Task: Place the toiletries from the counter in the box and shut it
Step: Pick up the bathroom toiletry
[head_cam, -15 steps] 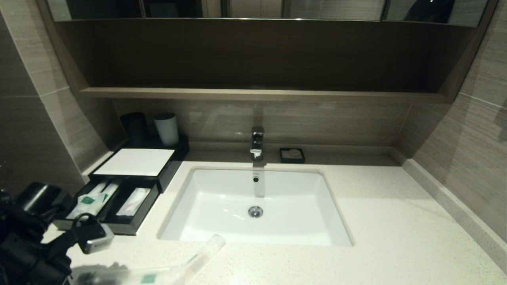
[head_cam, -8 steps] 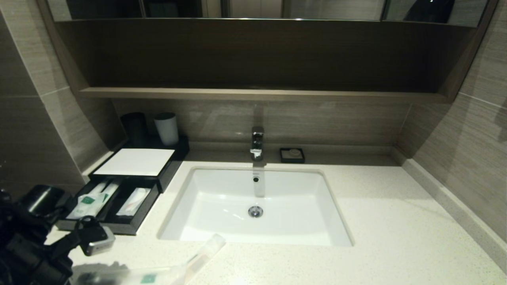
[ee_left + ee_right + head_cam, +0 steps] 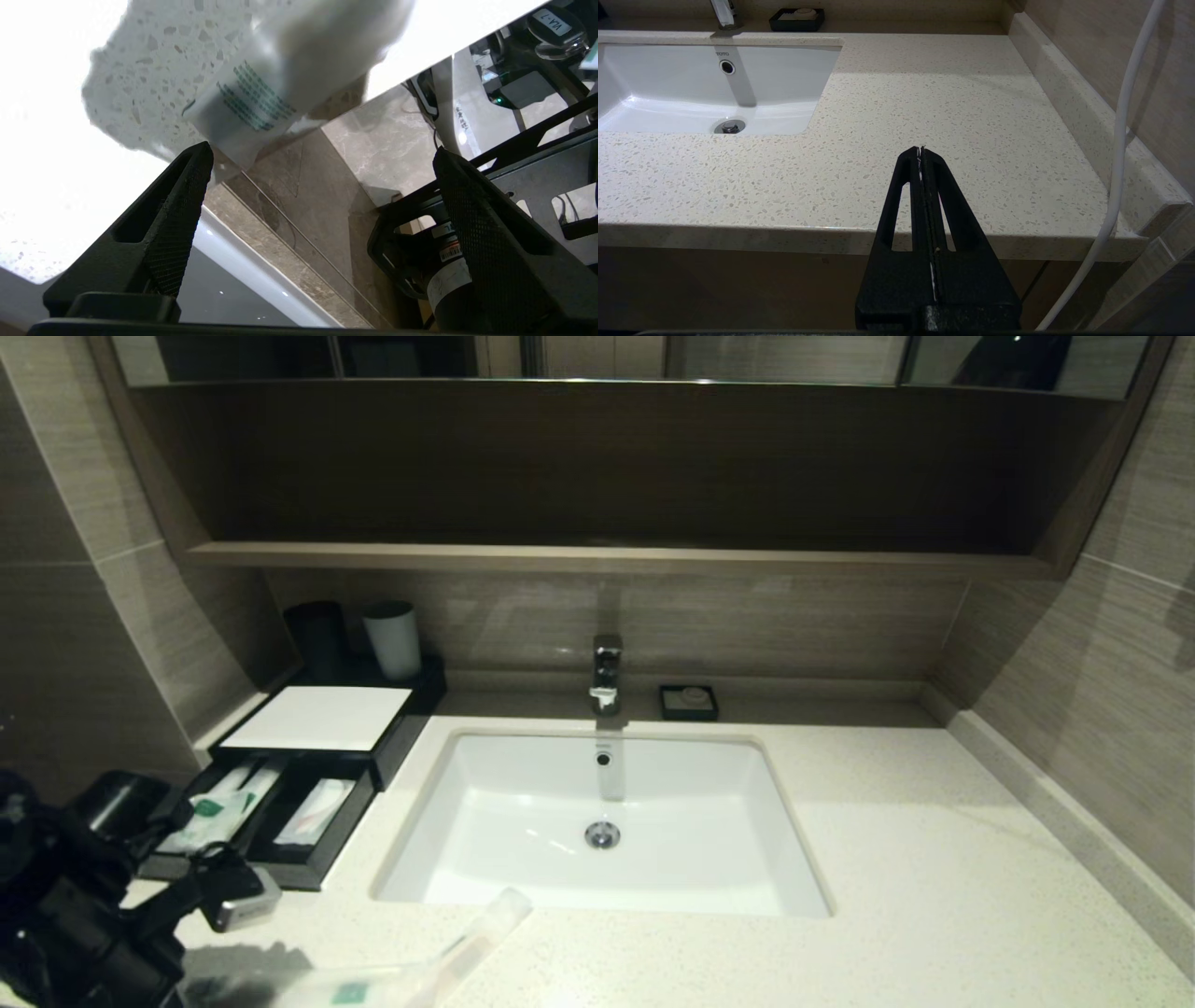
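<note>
We are holding our left gripper wide apart with nothing in it; a slim packet printed with unreadable green lines is lying on the counter just beyond its fingertips. The box, drawer open, is sitting farther behind. Our right gripper is resting pressed together at the counter's front edge, the basin's "TOTO" mark ahead.

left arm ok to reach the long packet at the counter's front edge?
Probably yes: the left gripper is open just off the packet, which overhangs the counter edge, nothing between them.
</note>
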Available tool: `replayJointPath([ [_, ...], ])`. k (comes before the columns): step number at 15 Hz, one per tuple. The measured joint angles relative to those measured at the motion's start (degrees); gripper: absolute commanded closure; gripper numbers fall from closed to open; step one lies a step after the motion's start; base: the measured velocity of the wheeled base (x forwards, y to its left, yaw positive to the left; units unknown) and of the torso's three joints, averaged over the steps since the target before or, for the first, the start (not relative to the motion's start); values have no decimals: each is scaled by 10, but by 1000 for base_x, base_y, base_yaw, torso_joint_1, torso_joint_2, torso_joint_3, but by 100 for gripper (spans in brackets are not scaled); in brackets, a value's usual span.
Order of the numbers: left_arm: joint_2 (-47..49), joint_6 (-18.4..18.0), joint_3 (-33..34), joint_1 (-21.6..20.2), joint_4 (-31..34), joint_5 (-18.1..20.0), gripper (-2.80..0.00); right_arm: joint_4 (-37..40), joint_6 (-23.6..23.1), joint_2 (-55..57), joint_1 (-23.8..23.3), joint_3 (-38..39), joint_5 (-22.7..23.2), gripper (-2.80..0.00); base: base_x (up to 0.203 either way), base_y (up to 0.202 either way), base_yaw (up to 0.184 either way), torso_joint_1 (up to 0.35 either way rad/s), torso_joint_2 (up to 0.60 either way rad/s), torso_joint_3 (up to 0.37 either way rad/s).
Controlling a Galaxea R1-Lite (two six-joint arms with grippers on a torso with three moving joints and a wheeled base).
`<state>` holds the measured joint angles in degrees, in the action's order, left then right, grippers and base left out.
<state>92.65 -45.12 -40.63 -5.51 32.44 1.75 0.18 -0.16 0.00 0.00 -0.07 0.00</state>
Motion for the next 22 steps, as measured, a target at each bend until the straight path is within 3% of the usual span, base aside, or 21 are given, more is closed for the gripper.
replayJointPath([
  [9, 25, 1, -3, -1, -2, 1, -280, 0, 0, 0, 0, 0, 0, 0, 0, 0, 0, 0, 0, 0],
  [10, 27, 0, -2, -1, -2, 0, 0, 0, 0, 0, 0, 0, 0, 0, 0, 0, 0, 0, 0, 0],
  [22, 10, -5, 2, 0, 0, 3, 0, 0, 0, 0, 0, 0, 0, 0, 0, 0, 0, 0, 0, 0],
])
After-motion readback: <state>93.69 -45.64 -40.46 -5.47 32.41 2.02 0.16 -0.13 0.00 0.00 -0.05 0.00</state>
